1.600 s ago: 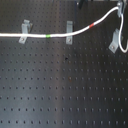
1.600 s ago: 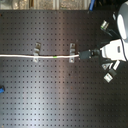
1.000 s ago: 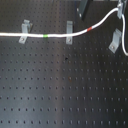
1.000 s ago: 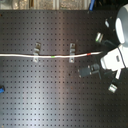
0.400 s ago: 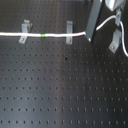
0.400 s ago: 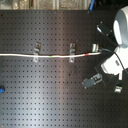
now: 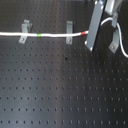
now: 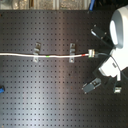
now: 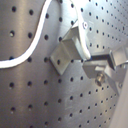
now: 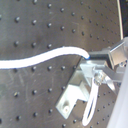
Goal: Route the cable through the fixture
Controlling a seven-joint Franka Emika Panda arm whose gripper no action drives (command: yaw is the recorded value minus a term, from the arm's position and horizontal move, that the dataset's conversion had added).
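Observation:
The cable point(image 7: 50, 35) is a thin white cord that runs from the first exterior view's left edge past two grey clips point(image 7: 24, 31) point(image 7: 69, 31). Its green band point(image 7: 39, 35) lies between them and its red band point(image 7: 82, 33) just past the second. My gripper point(image 7: 91, 35) is shut on the cable beyond the red band, low over the board. In the second exterior view the cable point(image 8: 55, 56) crosses both clips point(image 8: 36, 51) point(image 8: 73, 51) to the gripper point(image 8: 91, 52). The second wrist view shows the cable point(image 10: 45, 56) entering the fingers point(image 10: 100, 61) above a third clip point(image 10: 75, 92).
The black perforated board point(image 7: 60, 85) fills both exterior views. A third clip point(image 7: 114, 46) stands right of the gripper in the first exterior view, with a white cord loop point(image 7: 120, 42) by it. A small blue object point(image 8: 2, 90) lies at the second exterior view's left edge.
The gripper has come down toward the board with the cable. The stretch past the second clip, which rose in an arc, now rises in a lower bend.

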